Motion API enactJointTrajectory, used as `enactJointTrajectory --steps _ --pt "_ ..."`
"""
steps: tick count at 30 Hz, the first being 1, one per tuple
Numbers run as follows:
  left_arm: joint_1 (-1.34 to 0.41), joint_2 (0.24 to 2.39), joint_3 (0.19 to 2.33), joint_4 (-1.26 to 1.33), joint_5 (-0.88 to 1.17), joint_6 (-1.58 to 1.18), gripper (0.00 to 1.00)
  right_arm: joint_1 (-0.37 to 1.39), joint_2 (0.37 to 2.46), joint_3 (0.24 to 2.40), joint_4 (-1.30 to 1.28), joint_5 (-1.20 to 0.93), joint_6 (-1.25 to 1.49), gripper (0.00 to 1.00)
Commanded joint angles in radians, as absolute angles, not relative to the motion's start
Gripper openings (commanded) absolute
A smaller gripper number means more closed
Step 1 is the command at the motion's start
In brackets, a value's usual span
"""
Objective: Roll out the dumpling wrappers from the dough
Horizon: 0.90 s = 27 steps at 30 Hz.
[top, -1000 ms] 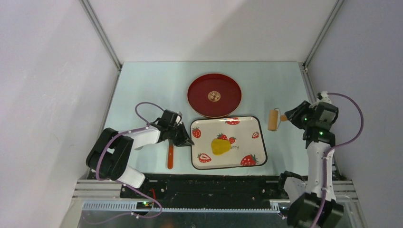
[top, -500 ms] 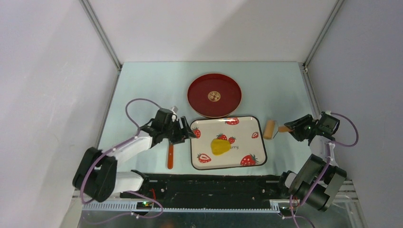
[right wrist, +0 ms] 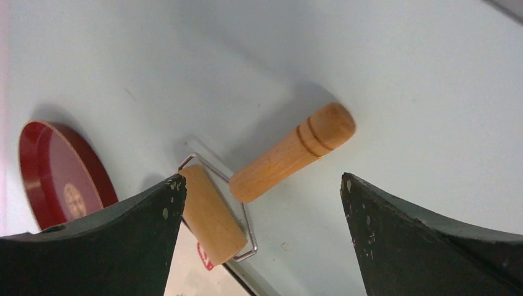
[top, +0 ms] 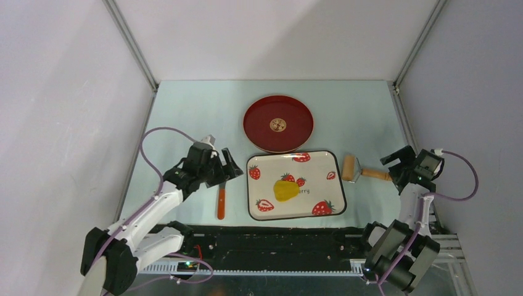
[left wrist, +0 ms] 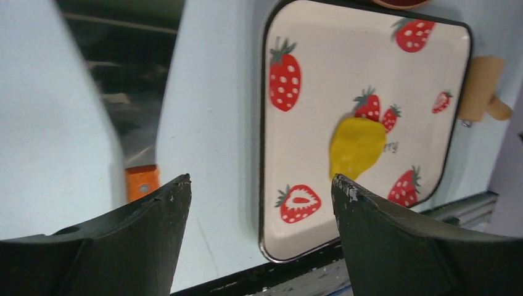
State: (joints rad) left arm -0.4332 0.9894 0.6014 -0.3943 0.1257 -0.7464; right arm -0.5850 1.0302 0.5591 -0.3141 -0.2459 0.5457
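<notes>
Yellow dough (top: 285, 190) on strawberry tray (top: 297, 208) lettered "rry", left jaws and right jaws open, empty

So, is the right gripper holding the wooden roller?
No, the right gripper is open and the roller lies on the table, untouched.

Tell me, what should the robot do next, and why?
Probably the left gripper should lower onto the orange-handled tool beside it: the dough already lies flat on the tray, the roller lies on the table, and the right gripper is open too.
</notes>
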Motion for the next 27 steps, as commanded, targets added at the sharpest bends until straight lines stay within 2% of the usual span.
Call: enactJointTrajectory --steps 1,6,10,14,21,27 --pt "-0.426 0.951 0.68 -0.53 -0.045 -0.693 0.87 -0.552 0.966 0.578 -0.352 -0.068 0.511 0.99" --pt "-0.422 0.955 0.757 -0.689 -0.201 -0.668 0.85 -0.45 0.919 0.622 -0.377 -0.017 0.47 0.99" --pt "-0.398 0.936 0.801 -0.786 -0.319 -0.674 0.83 -0.25 0.927 0.695 -0.413 -0.009 0.441 0.99" --pt "-0.278 0.921 0.823 -0.861 -0.349 -0.642 0.83 -0.1 0.951 0.736 -0.451 -0.007 0.454 0.99" --pt "0.026 1.01 0.815 -0.882 -0.265 -0.563 0.79 -0.048 1.006 0.742 -0.489 -0.165 0.519 1.0" --pt "0.05 1.171 0.87 -0.881 -0.291 -0.531 0.77 -0.031 1.062 0.742 -0.483 -0.284 0.522 1.0"
